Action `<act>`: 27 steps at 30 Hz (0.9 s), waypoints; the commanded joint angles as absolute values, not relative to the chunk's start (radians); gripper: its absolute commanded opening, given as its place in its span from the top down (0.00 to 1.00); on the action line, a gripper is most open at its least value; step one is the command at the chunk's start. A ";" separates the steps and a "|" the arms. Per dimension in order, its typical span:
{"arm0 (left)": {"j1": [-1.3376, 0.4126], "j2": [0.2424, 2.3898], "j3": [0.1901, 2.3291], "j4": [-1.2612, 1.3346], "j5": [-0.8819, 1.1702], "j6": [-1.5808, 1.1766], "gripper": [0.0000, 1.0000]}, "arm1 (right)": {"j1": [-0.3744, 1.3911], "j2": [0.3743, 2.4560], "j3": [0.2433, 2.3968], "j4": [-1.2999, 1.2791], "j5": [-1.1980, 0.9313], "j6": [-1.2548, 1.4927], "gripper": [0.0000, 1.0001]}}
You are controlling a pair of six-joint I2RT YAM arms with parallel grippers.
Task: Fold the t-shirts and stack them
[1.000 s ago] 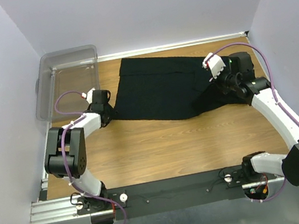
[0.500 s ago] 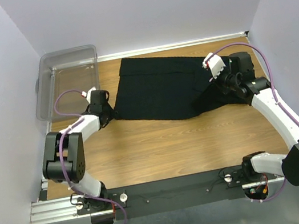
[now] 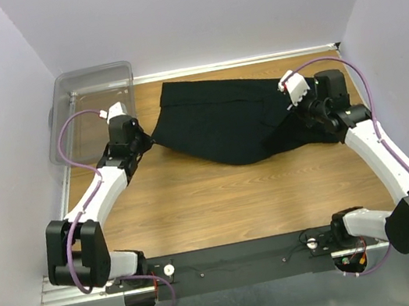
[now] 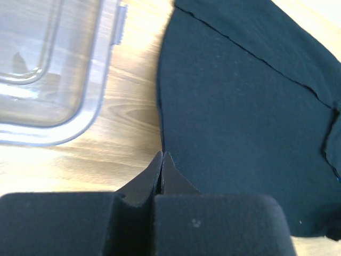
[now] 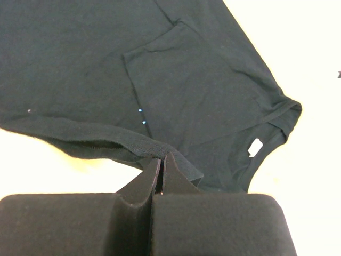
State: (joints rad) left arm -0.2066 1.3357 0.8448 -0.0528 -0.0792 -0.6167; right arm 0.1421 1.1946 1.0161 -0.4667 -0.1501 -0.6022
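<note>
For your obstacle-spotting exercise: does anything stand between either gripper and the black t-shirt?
Nothing visible does: the left gripper and right gripper each pinch an edge of the t-shirt. The clear plastic bin sits apart.

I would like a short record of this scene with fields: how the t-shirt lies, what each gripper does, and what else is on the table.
t-shirt: black, one seen, lying mostly flat on the wooden table
neck tag: white, visible in the right wrist view
left gripper: shut on the t-shirt's left edge
right gripper: shut on a fold of cloth at the t-shirt's right side
clear plastic bin: far left corner, apart from the t-shirt
folded stack: none seen
</note>
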 commanded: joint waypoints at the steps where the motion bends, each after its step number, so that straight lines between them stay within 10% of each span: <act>1: -0.202 1.377 0.911 -0.060 -0.006 -0.588 1.00 | 0.121 1.183 1.089 -0.485 -0.115 -0.577 0.99; 27: -0.140 1.772 1.204 -0.113 0.008 -0.552 1.00 | 0.035 1.388 1.276 -0.448 -0.120 -0.557 0.99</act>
State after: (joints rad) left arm -0.1436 1.7187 1.1412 -0.0956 -0.0048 -0.5671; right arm 0.0502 1.3666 1.2205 -0.4721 -0.1207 -0.5755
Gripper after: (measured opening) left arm 0.005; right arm 0.012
